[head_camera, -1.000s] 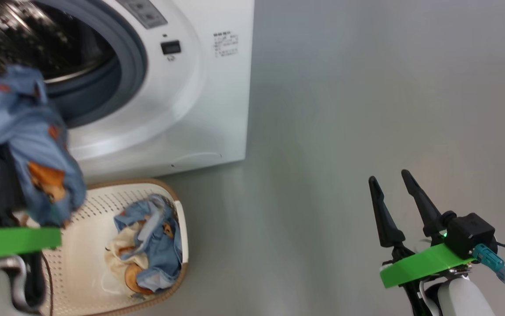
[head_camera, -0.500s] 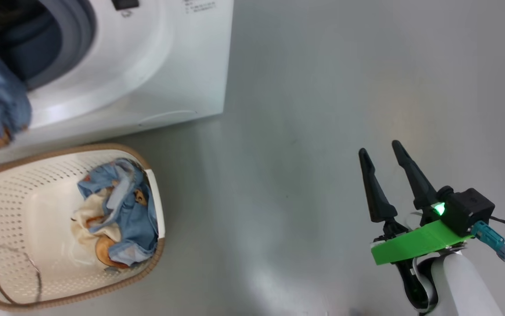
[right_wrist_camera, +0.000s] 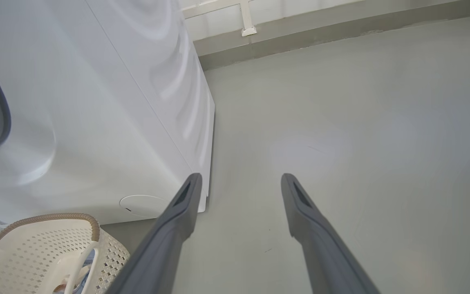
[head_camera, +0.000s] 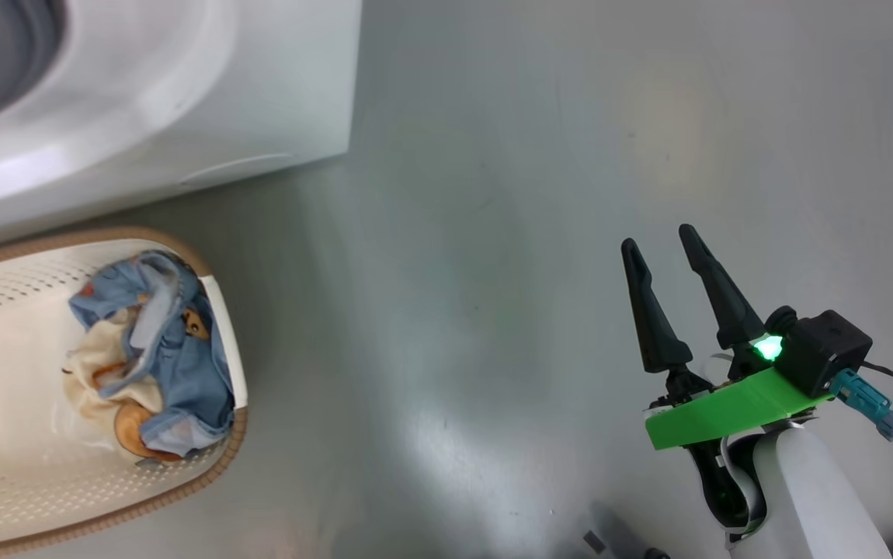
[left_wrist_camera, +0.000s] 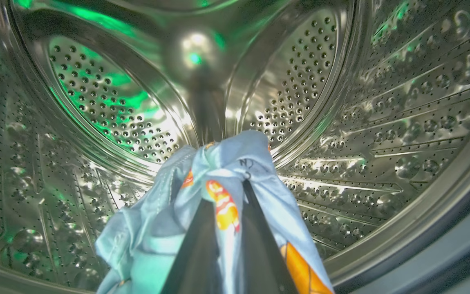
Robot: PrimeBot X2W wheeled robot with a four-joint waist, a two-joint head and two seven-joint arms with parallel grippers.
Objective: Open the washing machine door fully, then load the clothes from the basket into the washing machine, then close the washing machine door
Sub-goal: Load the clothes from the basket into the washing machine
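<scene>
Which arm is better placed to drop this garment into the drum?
Left. The left gripper is shut on the blue garment inside the drum; the right gripper hangs open over the floor.

The right tool (right_wrist_camera: pixel 240 176), fingers spread, hangs over floor (right_wrist_camera: pixel 361 122) beside washing machine (right_wrist_camera: pixel 108 122) and basket (right_wrist_camera: pixel 47 218).

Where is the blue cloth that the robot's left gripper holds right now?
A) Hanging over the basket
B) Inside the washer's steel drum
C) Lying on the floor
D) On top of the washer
B: in the left wrist view the left gripper pinches the blue cloth with the perforated steel drum all around it.
</scene>
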